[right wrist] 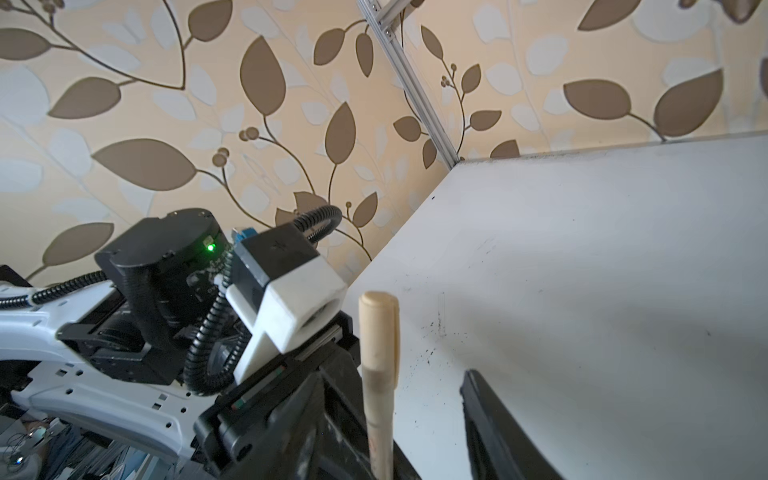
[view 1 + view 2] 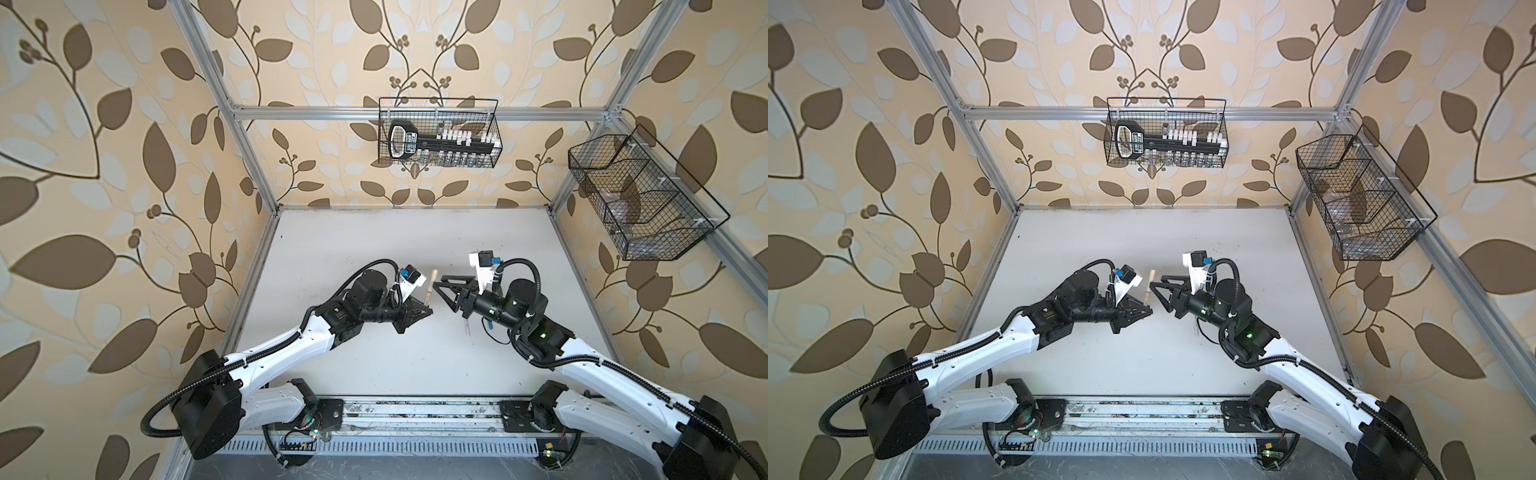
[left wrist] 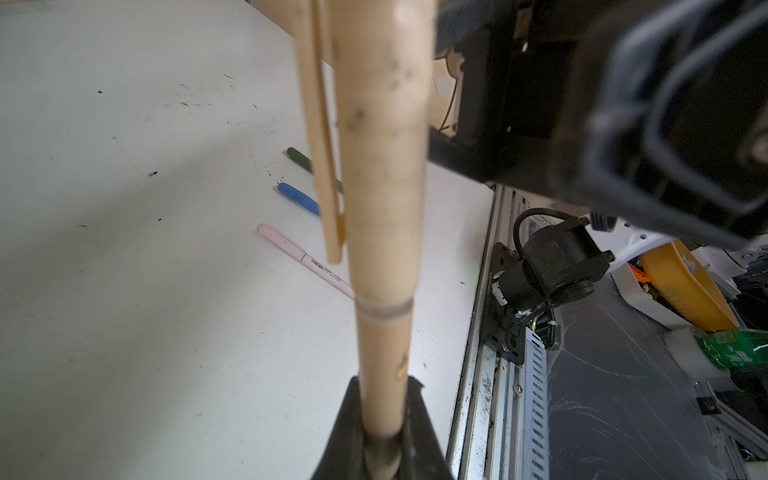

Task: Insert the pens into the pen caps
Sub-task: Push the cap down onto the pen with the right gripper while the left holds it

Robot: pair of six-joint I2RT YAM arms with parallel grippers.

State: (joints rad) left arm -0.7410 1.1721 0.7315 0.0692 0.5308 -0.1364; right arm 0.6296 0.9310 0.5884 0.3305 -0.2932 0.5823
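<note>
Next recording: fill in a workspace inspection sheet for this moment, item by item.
Surface: white table, scuffed, with dark specks.
Job's things: tan pen, cap on, held above the table; pink pen, blue pen and green pen lie side by side on it.
Clutter: nothing seen on the table; a yellow object lies beyond its edge.
Grippers: left gripper shut on the tan pen; right gripper open, fingers either side of its capped end.
Cables: black conduit along each arm.
Surroundings: leaf wallpaper, aluminium frame, back basket and side basket hung on it.
</note>
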